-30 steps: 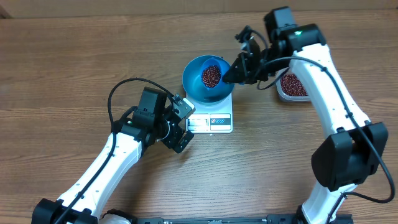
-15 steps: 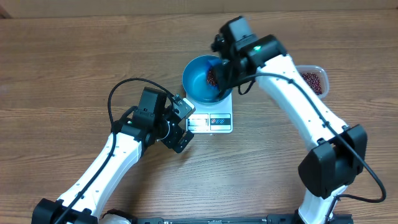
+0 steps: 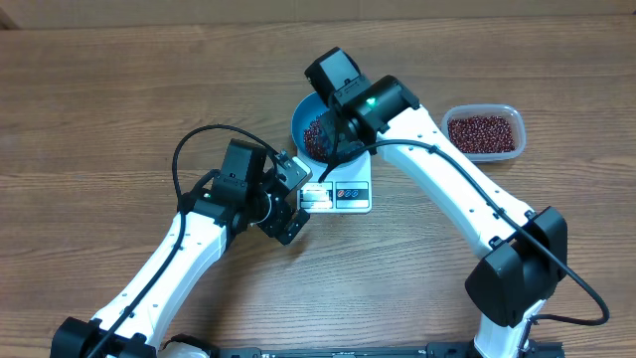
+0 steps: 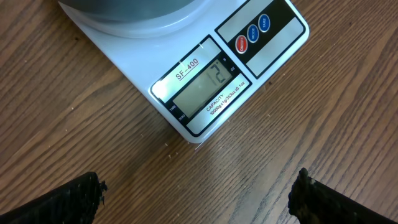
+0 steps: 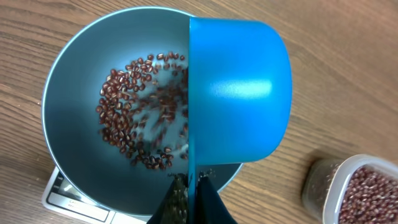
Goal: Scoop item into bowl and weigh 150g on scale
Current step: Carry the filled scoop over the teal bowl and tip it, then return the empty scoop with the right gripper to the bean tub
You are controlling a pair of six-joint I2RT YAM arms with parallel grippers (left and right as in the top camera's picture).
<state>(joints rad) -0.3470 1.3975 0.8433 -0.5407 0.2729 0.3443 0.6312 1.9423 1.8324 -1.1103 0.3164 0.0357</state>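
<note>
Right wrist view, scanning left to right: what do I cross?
Left to right: round bright blue bowl holding dark red-brown beans → small blue plastic scoop tipped over the bowl's right side → clear plastic tub of beans at the far right.

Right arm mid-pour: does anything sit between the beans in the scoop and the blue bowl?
Nothing visible does. The scoop is tipped directly over the open bowl, and the beans land inside with no lid or other object between.

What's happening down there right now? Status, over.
Left tool open, idle by the scale. Right tool shut on the scoop, tipped over the bowl, beans pouring in. Nothing in the way.
</note>
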